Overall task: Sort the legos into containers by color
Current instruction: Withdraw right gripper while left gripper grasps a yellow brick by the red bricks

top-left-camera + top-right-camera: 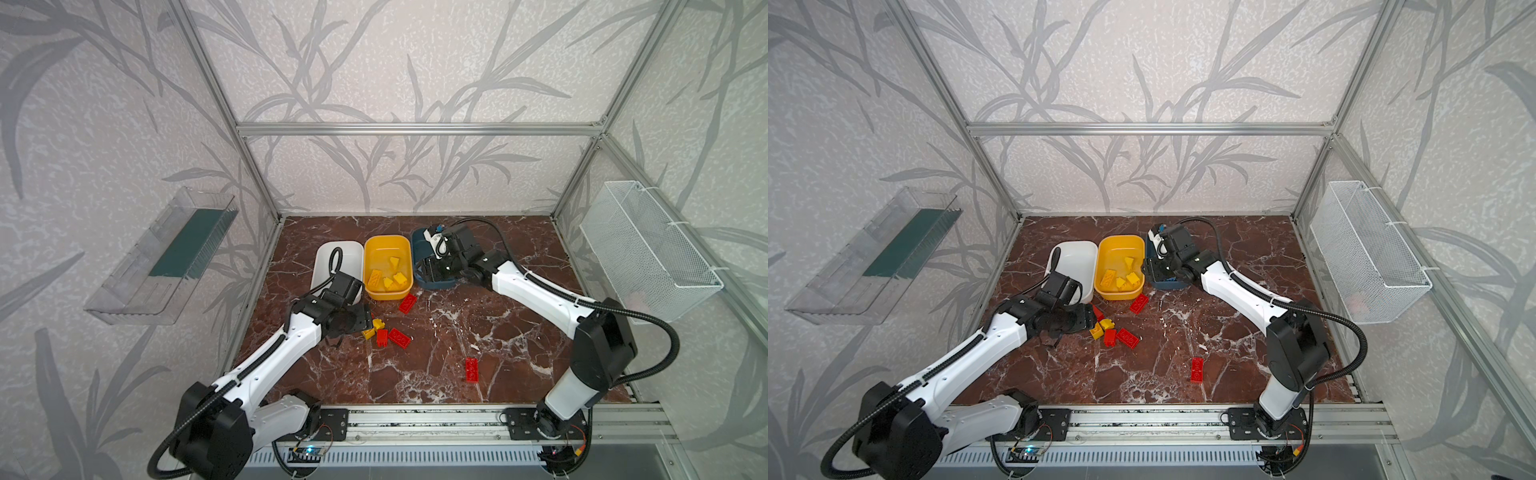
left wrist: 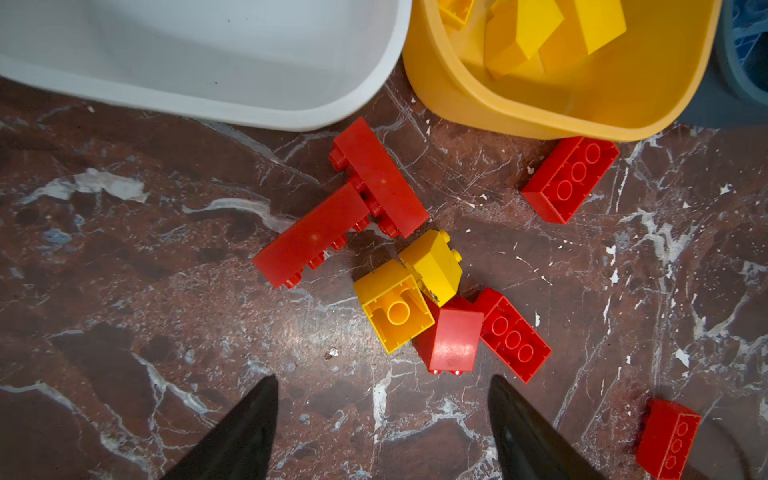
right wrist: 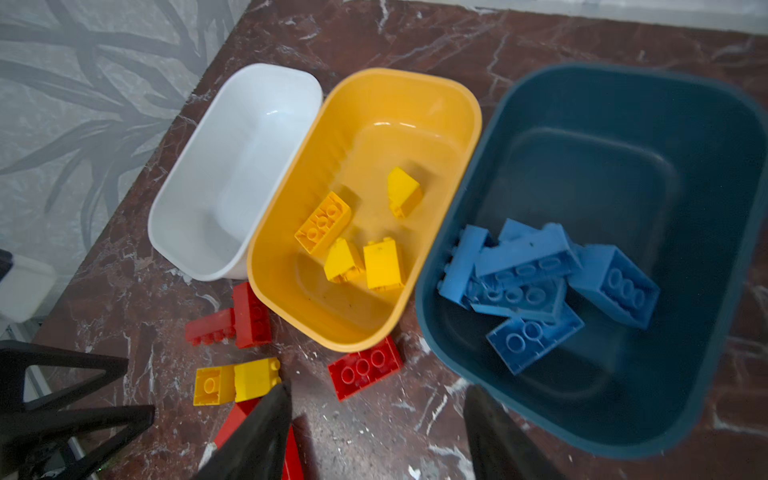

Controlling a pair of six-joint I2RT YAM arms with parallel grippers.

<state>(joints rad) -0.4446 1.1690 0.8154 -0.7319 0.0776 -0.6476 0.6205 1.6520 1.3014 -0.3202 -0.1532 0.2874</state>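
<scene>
Though partly sorted, job not finished: two yellow legos (image 2: 395,309) and six red legos (image 2: 380,178) loose on table (image 2: 124,291), most in one heap just beside white tub (image 2: 249,112) and yellow tub (image 2: 540,120), lone red lego (image 1: 471,369) well apart toward front edge. Four more yellow ones already inside yellow tub, blue legos (image 3: 532,274) piled inside teal tub (image 3: 706,374), white tub empty and probably meant for red. Judged light, hard and stiff, so no danger of crushing; smooth plastic walls likely a little slippery, so better to pinch across two opposite flat walls, not on studs and not on sloped face. Touching one another in heap, so some risk of pushing a neighbour away; best to begin from a brick at outer side. Left gripper (image 2: 382,380) low over table close to heap, jaws wide apart, holding nothing. Right gripper (image 3: 379,388) over near rim of teal tub, jaws apart but somewhat narrower, also empty.
</scene>
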